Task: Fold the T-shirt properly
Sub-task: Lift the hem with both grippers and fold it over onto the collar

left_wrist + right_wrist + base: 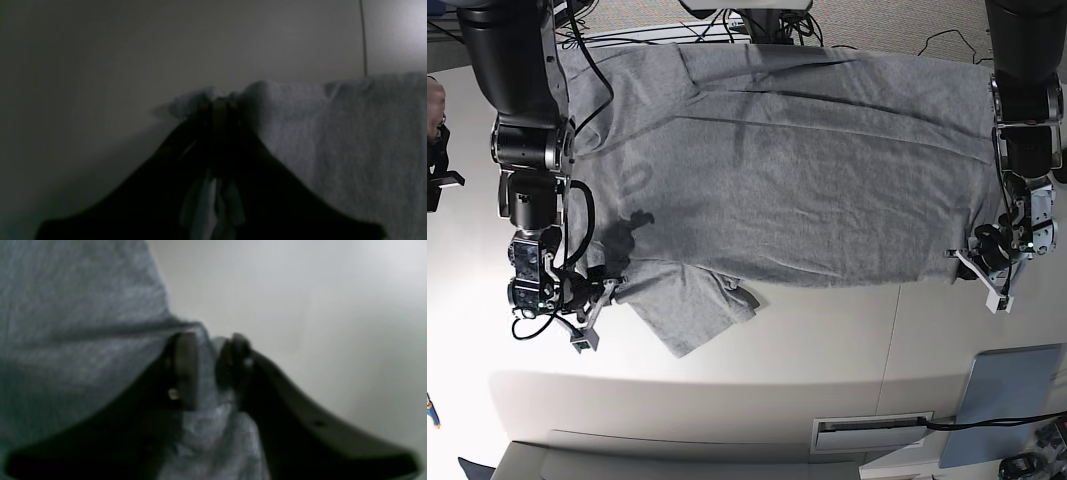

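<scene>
Gripping T-shirt (787, 170) edge corners: left gripper (218, 106) clamped tight, right gripper (208, 356) closing on cloth. Beginning first fold; likely requiring both corners lifting together evenly.

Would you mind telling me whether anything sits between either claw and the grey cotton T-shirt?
Nothing visible does. The left claw is shut on the edge of the grey cotton T-shirt, and the right claw is closing on a fold of it, both over the bare white table.

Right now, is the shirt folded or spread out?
Mostly spread: the shirt lies flat across the table, only one sleeve crumpled.
</scene>
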Controlling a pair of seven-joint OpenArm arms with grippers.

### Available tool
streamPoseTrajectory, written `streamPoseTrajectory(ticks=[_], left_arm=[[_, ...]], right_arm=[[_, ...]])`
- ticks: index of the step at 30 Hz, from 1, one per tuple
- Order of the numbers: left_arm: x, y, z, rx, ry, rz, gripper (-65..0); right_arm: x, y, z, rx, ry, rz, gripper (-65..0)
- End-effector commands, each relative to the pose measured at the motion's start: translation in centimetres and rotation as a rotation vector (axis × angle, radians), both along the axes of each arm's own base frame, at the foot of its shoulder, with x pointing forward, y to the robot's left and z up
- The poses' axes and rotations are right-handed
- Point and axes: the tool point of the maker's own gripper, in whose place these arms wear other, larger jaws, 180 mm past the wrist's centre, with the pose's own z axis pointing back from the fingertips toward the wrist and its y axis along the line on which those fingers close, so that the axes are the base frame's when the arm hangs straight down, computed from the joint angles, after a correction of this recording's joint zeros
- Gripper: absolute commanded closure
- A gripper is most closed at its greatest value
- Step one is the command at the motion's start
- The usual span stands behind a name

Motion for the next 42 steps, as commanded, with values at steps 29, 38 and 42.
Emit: streamPoseTrajectory(ticks=[29,38,42], left_arm=[[-3.7,-0.3,7.2,-0.101,-0.148,-0.106,0.0],[-10.2,0.3,8.4,-0.23,-0.203,-0.102,0.0],[-13.0,0.3,6.5,-0.247,-0.129,-0.104,0.0]], right_arm=[[-6.1,-0.6,8.4,-0.227,-0.268,0.042,0.0],[-14.1,-1.0,7.6,-0.253,-0.267,0.008,0.0],[-17.2,-1.7,8.1,-0.276,-0.264,-0.009,0.0]])
